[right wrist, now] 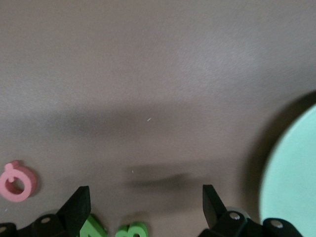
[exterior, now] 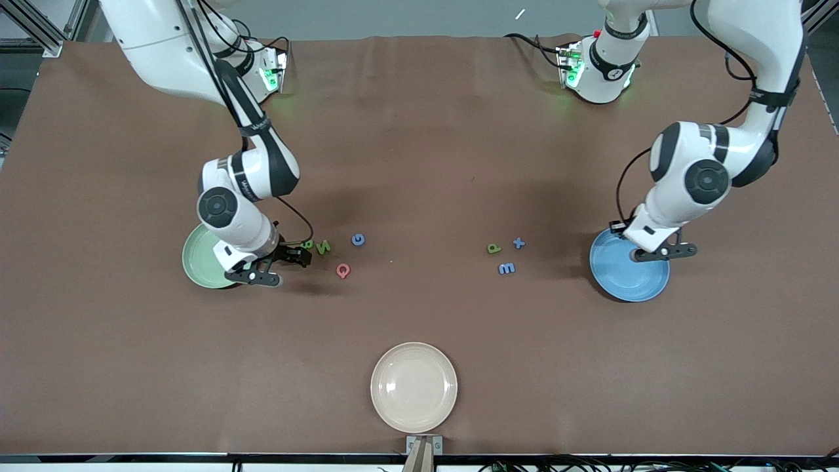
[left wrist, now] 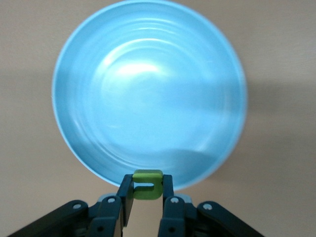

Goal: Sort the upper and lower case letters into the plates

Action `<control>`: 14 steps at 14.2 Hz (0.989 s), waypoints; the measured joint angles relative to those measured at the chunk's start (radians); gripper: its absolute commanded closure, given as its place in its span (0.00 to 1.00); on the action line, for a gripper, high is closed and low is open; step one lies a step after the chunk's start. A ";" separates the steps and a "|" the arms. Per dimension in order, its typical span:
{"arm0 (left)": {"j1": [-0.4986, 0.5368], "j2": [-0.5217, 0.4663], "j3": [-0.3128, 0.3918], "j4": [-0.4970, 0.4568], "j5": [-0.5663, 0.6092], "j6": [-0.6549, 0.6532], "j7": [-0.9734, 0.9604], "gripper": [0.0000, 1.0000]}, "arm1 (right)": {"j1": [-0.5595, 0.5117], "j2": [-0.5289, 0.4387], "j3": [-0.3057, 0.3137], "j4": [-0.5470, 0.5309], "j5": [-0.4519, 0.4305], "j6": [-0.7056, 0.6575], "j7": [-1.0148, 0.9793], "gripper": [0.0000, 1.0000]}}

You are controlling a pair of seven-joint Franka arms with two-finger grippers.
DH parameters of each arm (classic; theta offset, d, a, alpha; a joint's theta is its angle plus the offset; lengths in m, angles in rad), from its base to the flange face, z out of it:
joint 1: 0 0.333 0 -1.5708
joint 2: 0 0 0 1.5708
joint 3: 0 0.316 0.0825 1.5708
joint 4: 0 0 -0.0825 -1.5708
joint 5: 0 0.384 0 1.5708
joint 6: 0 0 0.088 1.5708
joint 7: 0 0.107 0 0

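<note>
The left end effector (left wrist: 147, 197), clamped on a small green letter (left wrist: 147, 184) over the blue plate's (left wrist: 89, 148) rim, risks dropping it onto the bench, while the right end effector (right wrist: 145, 205), wide open and empty, waits beside the mint green plate (exterior: 200, 259).

Your plates (exterior: 629, 278) sit at opposite ends of the surface (exterior: 419, 164); letters (exterior: 342, 270) lie scattered between them.

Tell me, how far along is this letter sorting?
Nothing sorted yet: the green plate and blue plate look empty. In hand: the left gripper, over the blue plate, pinches a green letter. The open right gripper hovers by the green N. Six or seven letters remain on the table.
</note>
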 measured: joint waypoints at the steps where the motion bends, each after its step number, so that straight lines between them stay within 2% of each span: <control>1: 0.027 0.018 0.000 -0.010 0.000 0.039 0.053 0.87 | 0.003 0.009 0.000 -0.014 0.000 0.031 0.006 0.00; 4: 0.075 0.093 0.000 -0.016 0.000 0.150 0.162 0.87 | 0.003 0.027 -0.003 -0.027 0.000 0.054 0.008 0.00; 7: 0.080 0.133 0.000 -0.016 0.000 0.188 0.198 0.86 | 0.007 0.029 -0.003 -0.047 0.000 0.065 0.008 0.00; 8: 0.080 0.135 -0.001 -0.016 0.000 0.188 0.199 0.84 | 0.012 0.029 -0.003 -0.060 0.000 0.074 0.009 0.00; 9: 0.081 0.135 -0.001 -0.016 0.002 0.188 0.200 0.78 | 0.017 0.028 -0.003 -0.071 0.000 0.087 0.013 0.00; 10: 0.083 0.135 -0.001 -0.015 0.008 0.188 0.200 0.59 | 0.021 0.026 -0.004 -0.076 0.000 0.092 0.021 0.00; 11: 0.085 0.135 -0.001 -0.015 0.011 0.188 0.200 0.20 | 0.028 0.025 -0.004 -0.078 0.000 0.092 0.034 0.00; 12: 0.086 0.135 -0.001 -0.013 0.013 0.188 0.201 0.04 | 0.037 0.024 -0.004 -0.079 0.000 0.092 0.053 0.00; 14: 0.085 0.125 -0.006 -0.005 0.013 0.188 0.203 0.01 | 0.062 0.023 -0.004 -0.081 0.000 0.090 0.089 0.00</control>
